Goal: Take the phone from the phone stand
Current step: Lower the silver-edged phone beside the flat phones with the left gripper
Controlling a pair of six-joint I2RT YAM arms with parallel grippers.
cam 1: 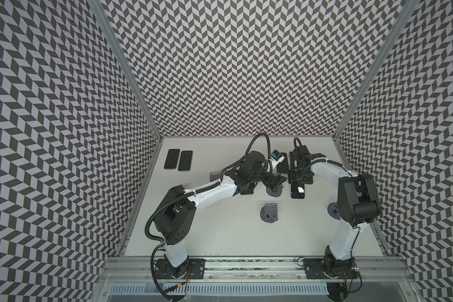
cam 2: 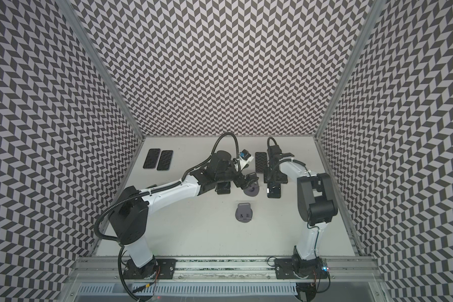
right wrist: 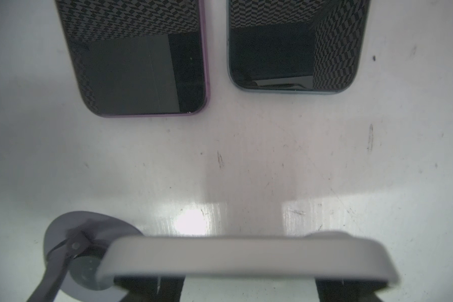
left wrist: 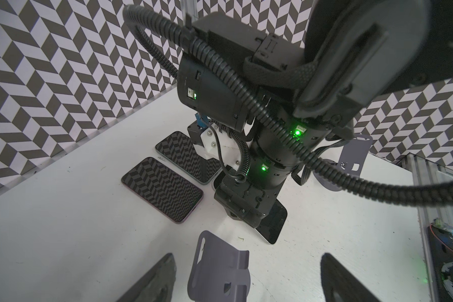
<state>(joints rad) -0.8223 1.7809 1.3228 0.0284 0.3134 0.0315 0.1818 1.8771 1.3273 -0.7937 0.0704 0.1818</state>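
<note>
Looking at where things sit: the phone with the black glass screen and pale silver frame point(cam 1: 297, 195) is off the grey plastic phone stand with the round base point(cam 1: 274, 193). It's just to the right of the stand, mid-scene and low down. Can't tell if its near end touches the white tabletop point(cam 1: 220, 235) or hangs just above it.

The right claw point(cam 1: 298, 184) comes straight down on the phone and pinches it across the two long edges. The right wrist view shows the pale short end running from one finger to the other. The left claw point(left wrist: 246, 261) is spread wide well above the stand, not squeezing it. My guess is it's there to steady the stand.

Handling-wise, I'd call it a stiff, dense slab with zero give. Slick glass plus a smooth rounded frame means it'd slide out of a lazy pinch. The glass is the fragile bit, so it wants laying flat, not dropping. The long edges are the right place to hold, with fingers off the screen. The grip looks nearer the far end than the middle, so the near end could sag or pivot. Closer to the middle would be safer.
</note>
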